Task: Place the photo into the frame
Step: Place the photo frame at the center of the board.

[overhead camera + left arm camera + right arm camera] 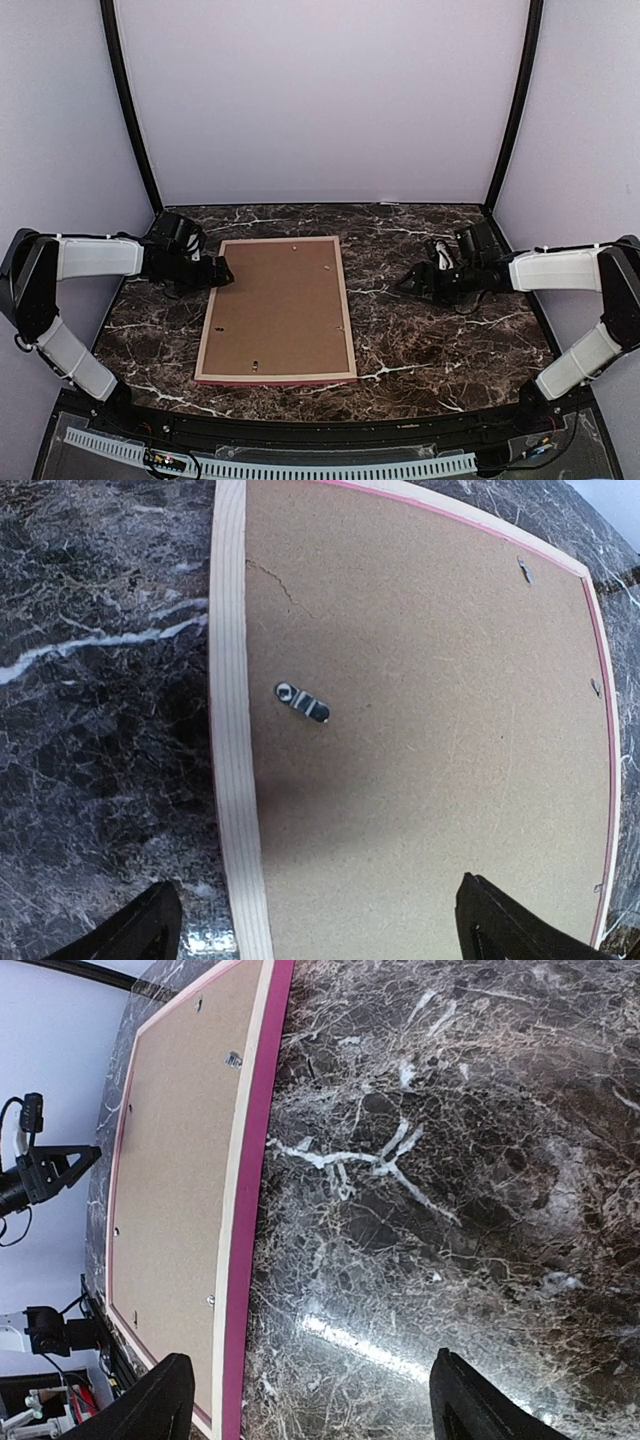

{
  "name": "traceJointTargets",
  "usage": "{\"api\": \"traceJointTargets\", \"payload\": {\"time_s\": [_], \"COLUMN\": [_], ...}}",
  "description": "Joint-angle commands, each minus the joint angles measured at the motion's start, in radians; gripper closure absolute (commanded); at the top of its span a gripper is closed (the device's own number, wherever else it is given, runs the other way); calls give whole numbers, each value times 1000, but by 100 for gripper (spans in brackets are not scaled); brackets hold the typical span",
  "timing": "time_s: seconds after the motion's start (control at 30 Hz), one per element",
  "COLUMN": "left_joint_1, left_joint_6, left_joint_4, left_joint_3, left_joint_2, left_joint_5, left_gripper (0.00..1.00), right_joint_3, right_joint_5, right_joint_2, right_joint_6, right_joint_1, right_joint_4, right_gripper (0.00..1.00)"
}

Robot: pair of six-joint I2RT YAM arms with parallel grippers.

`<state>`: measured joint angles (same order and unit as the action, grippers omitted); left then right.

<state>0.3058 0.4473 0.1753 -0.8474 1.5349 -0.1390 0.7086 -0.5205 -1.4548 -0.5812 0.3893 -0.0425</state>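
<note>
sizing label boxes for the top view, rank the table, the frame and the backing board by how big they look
1. table, clearly largest
2. frame
3. backing board, lying inside the frame's rim, so only slightly smaller; these two look nearly alike

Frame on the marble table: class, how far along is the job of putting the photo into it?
Done: the frame lies face down with its brown backing board seated inside. In hand: nothing; the left pincer and right pincer stand open, empty. Left: unclear, since no photo shows; it could be hidden under the board.
</note>
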Motion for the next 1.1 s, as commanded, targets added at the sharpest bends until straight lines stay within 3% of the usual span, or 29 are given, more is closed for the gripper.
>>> {"api": "traceJointTargets", "payload": {"time_s": [0.0, 0.27, 0.7, 0.9, 1.07], "left_joint_1": [-2, -2, 30, 125, 228], "left_joint_6": [-46, -54, -31, 6, 51], "left_joint_4": [48, 49, -70, -116, -148], "left_joint_3": [-49, -102, -26, -18, -47], "left_joint_2": [20, 129, 152, 155, 190], "left_joint_5": [30, 7, -213, -235, -240], "left_gripper": [2, 2, 5, 6, 7], "right_joint_3": [53, 136, 290, 250, 137], "right_joint_5": [74, 139, 160, 183, 242], "right_joint_2": [-29, -140, -364, -342, -225], "right_joint_6": [21, 7, -27, -34, -50], "right_joint_1": [55, 170, 308, 310, 310], "right_joint_4": [-17, 2, 34, 34, 13], "right_gripper": [18, 18, 18, 19, 21]}}
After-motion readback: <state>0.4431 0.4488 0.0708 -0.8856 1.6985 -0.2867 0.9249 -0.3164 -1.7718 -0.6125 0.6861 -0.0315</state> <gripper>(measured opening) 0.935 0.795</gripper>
